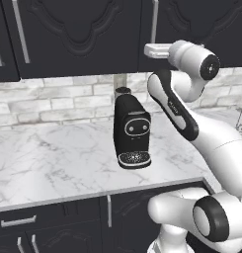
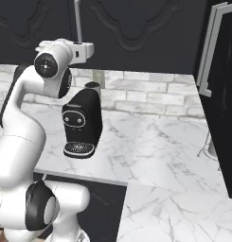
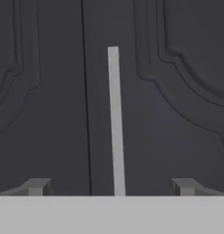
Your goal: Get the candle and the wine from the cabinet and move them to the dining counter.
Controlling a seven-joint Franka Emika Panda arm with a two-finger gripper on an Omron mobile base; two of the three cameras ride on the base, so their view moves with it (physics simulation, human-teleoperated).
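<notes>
Early stage of the task. The cabinet (image 1: 78,34) is closed, its carved doors shut, so the wine and the candle, presumably behind them, cannot be seen. The gripper (image 3: 111,186), raised to door height, faces the silver bar handle (image 3: 115,123) with its jaws spread wide on either side and nothing between them. A black coffee machine (image 1: 131,131) stands on the marble worktop (image 1: 53,158) below. Opening the door, both retrievals and delivery to the dining counter all remain.
</notes>
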